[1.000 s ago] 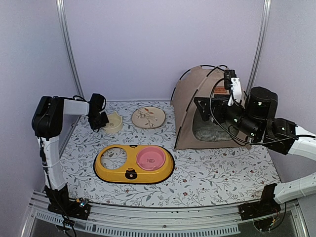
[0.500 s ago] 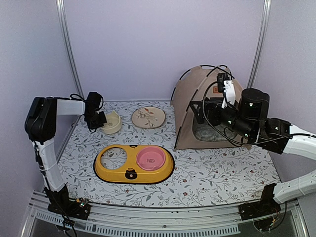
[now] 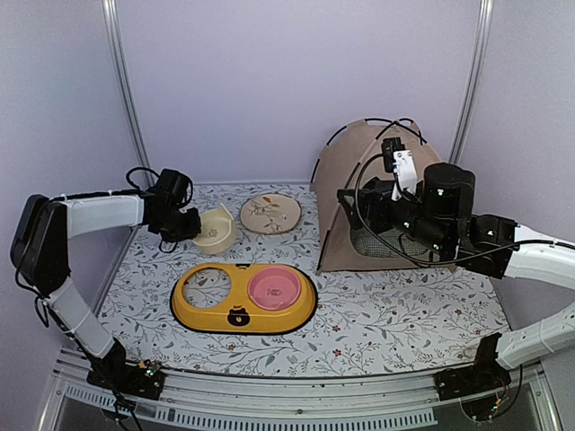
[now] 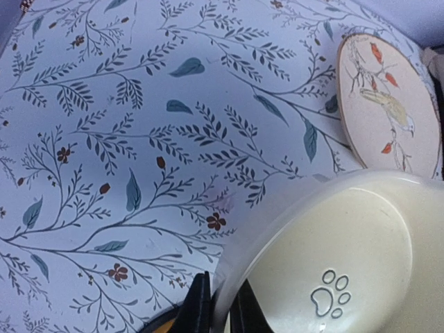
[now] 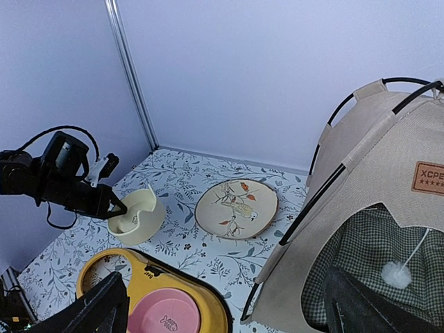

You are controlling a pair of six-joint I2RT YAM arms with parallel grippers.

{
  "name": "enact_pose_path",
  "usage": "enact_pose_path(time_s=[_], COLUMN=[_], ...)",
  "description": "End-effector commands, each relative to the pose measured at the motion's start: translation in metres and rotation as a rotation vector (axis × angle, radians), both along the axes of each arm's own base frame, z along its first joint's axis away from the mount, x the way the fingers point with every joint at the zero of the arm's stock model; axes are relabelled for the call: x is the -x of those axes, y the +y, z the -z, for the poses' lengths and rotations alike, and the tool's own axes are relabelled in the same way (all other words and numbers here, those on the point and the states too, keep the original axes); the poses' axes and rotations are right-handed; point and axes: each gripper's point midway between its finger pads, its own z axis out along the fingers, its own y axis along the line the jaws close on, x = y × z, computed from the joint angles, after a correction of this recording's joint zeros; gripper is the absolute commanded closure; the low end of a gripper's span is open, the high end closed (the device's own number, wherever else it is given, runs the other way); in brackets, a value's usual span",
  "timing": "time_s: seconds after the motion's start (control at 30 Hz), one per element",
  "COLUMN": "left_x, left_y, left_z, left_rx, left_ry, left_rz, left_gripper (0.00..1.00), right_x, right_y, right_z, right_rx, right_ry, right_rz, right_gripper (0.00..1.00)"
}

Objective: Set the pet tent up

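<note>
My left fingers [image 4: 200, 309] are clamped on the rim of the cream paw-print bowl [image 4: 333, 257]. My right fingers [image 5: 104, 309] stand wide apart before the upright beige fabric pet tent [image 5: 374, 159].

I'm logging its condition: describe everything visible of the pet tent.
The pet tent stands erected at the far right of the floral mat. Beige fabric panels stretch over thin black poles arching past the peak. An orange-brown label sits above the opening, where a white pompom dangles on a string before a green-checked cushion inside. The open right claw hovers before the entrance.
</note>
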Motion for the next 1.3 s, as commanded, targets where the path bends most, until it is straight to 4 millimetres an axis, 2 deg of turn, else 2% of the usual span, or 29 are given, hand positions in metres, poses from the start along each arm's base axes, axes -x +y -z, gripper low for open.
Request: enact_pose_path(time_s=[0.0, 0.17, 0.27, 0.5, 0.7, 1.07, 1.27], left_x=[0.018, 0.06, 0.08, 0.121, 0.133, 0.135, 0.136], left_y=[-0.021, -0.032, -0.03, -0.021, -0.02, -0.007, -0.008], left_z=[-0.032, -0.027, -0.026, -0.004, 0.012, 0.021, 0.028], left_rx=[0.023, 0.035, 0.031, 0.056, 0.034, -0.015, -0.011], left_ry=[-0.082, -0.047, -0.037, 0.004, 0.034, 0.033, 0.046], left_rz=[0.061, 0.081, 0.07, 0.018, 0.01, -0.034, -0.04], left_gripper=[1.0, 1.0, 1.0, 1.0, 1.0, 1.0, 1.0], right_x=[-0.009, -0.014, -0.016, -0.018, -0.019, -0.02, -0.019], right_y=[0.004, 0.009, 0.013, 0.027, 0.034, 0.038, 0.042], right_z=[-0.012, -0.007, -0.005, -0.005, -0.004, 0.004, 0.008], right_rx=[-0.013, -0.007, -0.02, -0.009, -0.016, -0.006, -0.003], right_ry=[-0.03, -0.023, -0.014, -0.008, -0.001, 0.023, 0.034], right_rz=[0.017, 0.024, 0.013, -0.031, -0.056, -0.062, -0.075], right_gripper=[0.01, 0.01, 0.01, 0.01, 0.01, 0.01, 0.01])
